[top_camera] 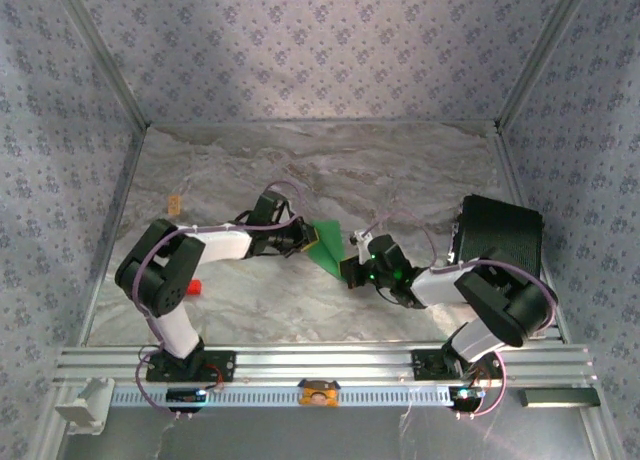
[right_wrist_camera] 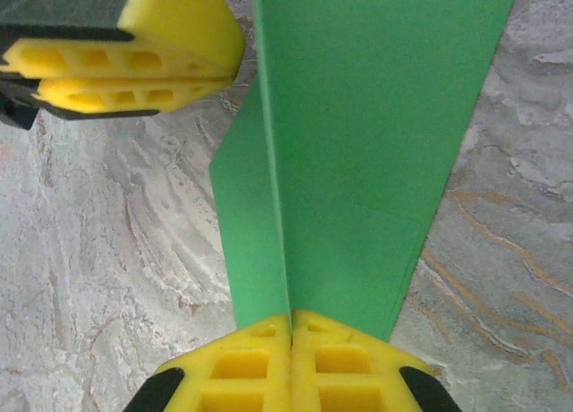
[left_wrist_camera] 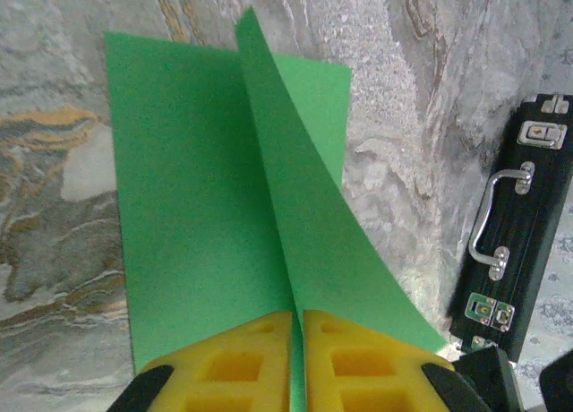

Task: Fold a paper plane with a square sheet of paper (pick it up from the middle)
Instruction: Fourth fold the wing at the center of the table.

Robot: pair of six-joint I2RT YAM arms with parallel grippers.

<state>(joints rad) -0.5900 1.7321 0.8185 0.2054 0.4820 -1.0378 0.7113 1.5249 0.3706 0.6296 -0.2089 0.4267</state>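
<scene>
Rightward, black case closed, green sheet pinched.

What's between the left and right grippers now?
Just the green sheet. The left gripper and right gripper each pinch it; the top and right wrist views show this.

The square sheet of paper is thin, bright green and unmarked. It sits near the middle of the marbled surface, bent along a centre crease that rises as a ridge. One half spreads broad and nearly flat; the other stands up and curls sideways. The left arm's fingers pinch the crease at one edge, and the right arm's fingers pinch it at the opposite edge.
</scene>
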